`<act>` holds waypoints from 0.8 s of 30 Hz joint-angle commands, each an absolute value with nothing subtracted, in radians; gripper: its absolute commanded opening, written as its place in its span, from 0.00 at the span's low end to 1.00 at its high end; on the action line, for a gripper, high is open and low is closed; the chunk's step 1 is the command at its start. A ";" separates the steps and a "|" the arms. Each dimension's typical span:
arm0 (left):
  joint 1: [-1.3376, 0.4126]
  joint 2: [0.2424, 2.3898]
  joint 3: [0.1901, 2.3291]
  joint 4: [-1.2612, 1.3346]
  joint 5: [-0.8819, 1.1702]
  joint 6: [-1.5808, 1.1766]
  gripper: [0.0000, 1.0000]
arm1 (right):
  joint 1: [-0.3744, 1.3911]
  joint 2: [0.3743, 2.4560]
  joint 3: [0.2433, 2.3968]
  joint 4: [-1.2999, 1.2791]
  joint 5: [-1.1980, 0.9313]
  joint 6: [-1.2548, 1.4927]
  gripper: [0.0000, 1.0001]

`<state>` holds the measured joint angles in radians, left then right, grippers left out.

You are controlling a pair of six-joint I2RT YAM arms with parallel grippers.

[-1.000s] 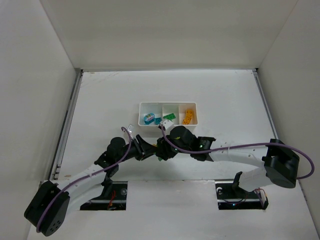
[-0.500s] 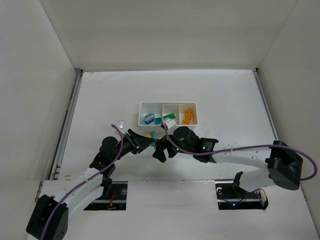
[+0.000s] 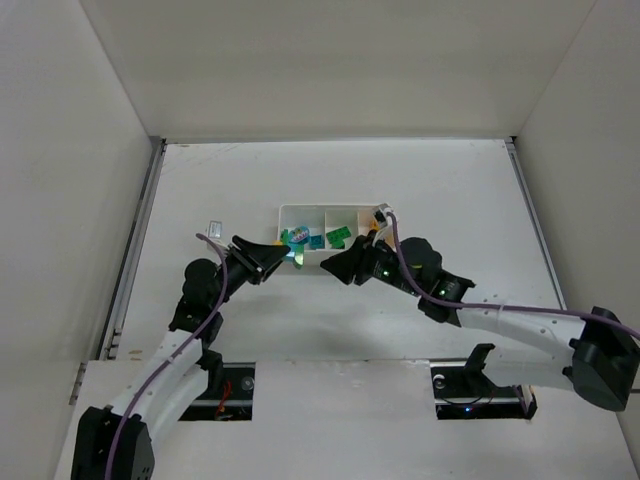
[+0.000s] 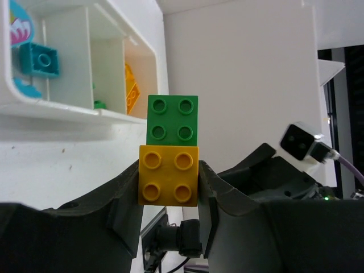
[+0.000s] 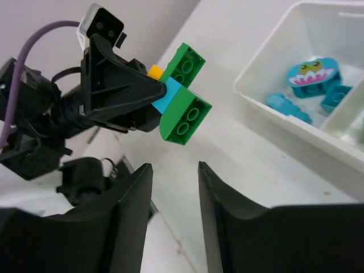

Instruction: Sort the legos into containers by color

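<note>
Your left tool (image 4: pixel 169 185) clamps the yellow brick (image 4: pixel 168 175) of a joined stack (image 5: pixel 181 108), presenting it so your right tool (image 5: pixel 175 182), jaws apart and empty, can pull colours off.

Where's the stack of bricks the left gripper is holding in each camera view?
Top external: brick stack left of centre, just in front of the white tray's left compartment.
Left wrist: brick stack mid-frame, white tray upper left.
Right wrist: brick stack upper centre, white tray upper right.
Shared landmark: the white tray.
</note>
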<state>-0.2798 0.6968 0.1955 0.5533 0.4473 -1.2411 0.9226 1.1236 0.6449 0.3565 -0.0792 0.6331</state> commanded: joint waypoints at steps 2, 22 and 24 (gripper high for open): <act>-0.271 0.722 0.271 0.649 0.485 -1.269 0.15 | 0.910 1.224 0.664 0.636 -0.121 0.825 0.34; -0.292 0.775 0.229 0.767 0.465 -1.388 0.15 | 0.875 1.480 0.603 1.061 -0.224 1.017 0.77; -0.298 0.767 0.224 0.764 0.462 -1.390 0.15 | 0.869 1.496 0.603 1.092 -0.230 1.032 0.76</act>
<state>-0.2882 0.7933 0.2295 0.6922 0.4591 -1.3781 0.8791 1.4811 0.6048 0.9512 -0.2050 0.9974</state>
